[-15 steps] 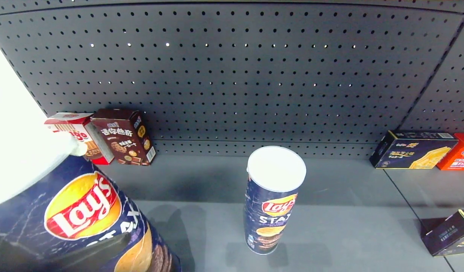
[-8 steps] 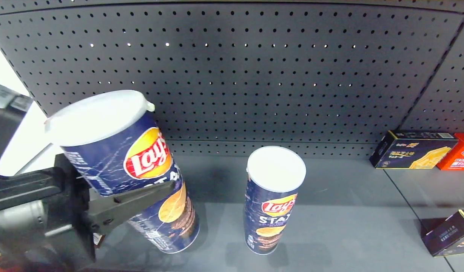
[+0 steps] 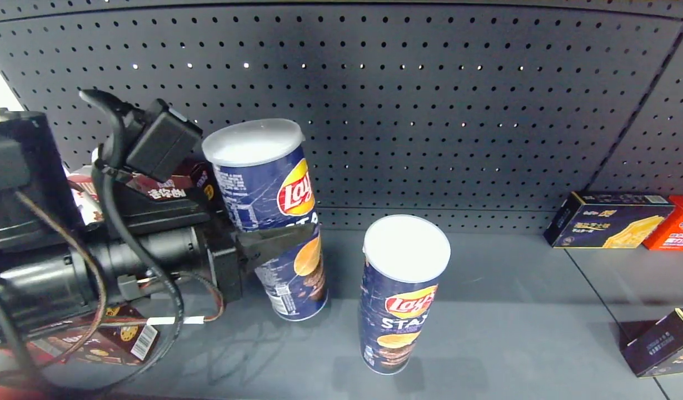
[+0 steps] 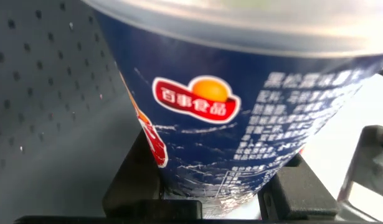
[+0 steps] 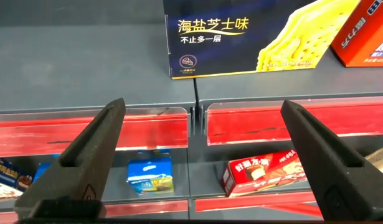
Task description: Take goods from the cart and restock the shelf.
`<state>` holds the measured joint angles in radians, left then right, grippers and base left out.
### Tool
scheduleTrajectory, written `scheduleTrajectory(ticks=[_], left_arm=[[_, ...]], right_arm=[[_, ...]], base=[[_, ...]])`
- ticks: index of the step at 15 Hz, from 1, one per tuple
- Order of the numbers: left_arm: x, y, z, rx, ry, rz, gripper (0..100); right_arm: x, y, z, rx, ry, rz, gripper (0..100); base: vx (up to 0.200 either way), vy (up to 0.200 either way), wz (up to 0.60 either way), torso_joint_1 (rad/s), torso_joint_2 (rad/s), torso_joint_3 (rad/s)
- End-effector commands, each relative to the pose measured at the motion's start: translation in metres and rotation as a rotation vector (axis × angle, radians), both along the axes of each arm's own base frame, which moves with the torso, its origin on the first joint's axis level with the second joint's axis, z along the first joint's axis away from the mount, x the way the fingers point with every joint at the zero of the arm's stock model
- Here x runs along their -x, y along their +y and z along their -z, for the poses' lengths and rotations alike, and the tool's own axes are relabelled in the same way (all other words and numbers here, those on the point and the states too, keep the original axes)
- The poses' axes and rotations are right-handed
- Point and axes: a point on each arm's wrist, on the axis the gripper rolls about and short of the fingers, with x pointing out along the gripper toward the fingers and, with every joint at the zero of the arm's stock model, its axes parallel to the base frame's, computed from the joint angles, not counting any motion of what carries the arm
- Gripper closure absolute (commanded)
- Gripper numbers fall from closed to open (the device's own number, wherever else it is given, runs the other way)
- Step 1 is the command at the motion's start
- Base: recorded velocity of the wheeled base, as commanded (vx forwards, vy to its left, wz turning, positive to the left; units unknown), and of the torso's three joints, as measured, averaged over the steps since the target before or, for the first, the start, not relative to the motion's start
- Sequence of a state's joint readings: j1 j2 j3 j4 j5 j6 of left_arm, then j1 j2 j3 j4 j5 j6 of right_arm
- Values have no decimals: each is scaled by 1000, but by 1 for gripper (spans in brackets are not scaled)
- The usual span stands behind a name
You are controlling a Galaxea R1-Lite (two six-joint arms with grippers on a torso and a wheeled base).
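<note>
Holding right gripper [image 5: 202, 106] low before the lower shelves [image 5: 253, 127], fingers wide apart, gripping nothing. Leaving standing can [image 3: 402, 294] untouched near the shelf [image 3: 513, 344] front, upright and unmoved over the last second. Carrying held can [image 3: 266, 183] away from the camera and inward: a second ago looming at near left, now sitting just left of and behind the standing can, apart from it. Clamping left gripper [image 3: 274, 236] fingers on its mid-body, top leaning left, base at or just over the shelf, unable to tell contact. Partly covering brown box [image 3: 172, 191] against pegboard [image 3: 430, 111]. Judging placement nearly done: needing uprighting, lowering, release.
</note>
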<state>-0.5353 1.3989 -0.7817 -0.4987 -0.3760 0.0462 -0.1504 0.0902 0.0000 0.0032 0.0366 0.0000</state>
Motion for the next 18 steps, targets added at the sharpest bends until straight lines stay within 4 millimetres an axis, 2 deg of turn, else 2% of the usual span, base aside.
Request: scheduleTrajectory(ticks=[1,3,4,9,18], left_arm=[[-30,-16,12,-21,28,-4,100],[-48,-18,13,-39,11,-18,100],[-66,-18,18,-72,-17,11,100],[-108,-33,19,-86,-67,25,100],[-129,-47,35,-98,-37,43,100]], right_arm=[[0,0,0,-1,3,0,0],[0,0,0,-1,3,0,0],[0,0,0,-1,3,0,0],[0,0,0,-1,3,0,0],[0,0,0,-1,3,0,0]], base=[[0,0,0,0,0,0],[0,0,0,0,0,0],[0,0,0,0,0,0],[0,0,0,0,0,0],[0,0,0,0,0,0]])
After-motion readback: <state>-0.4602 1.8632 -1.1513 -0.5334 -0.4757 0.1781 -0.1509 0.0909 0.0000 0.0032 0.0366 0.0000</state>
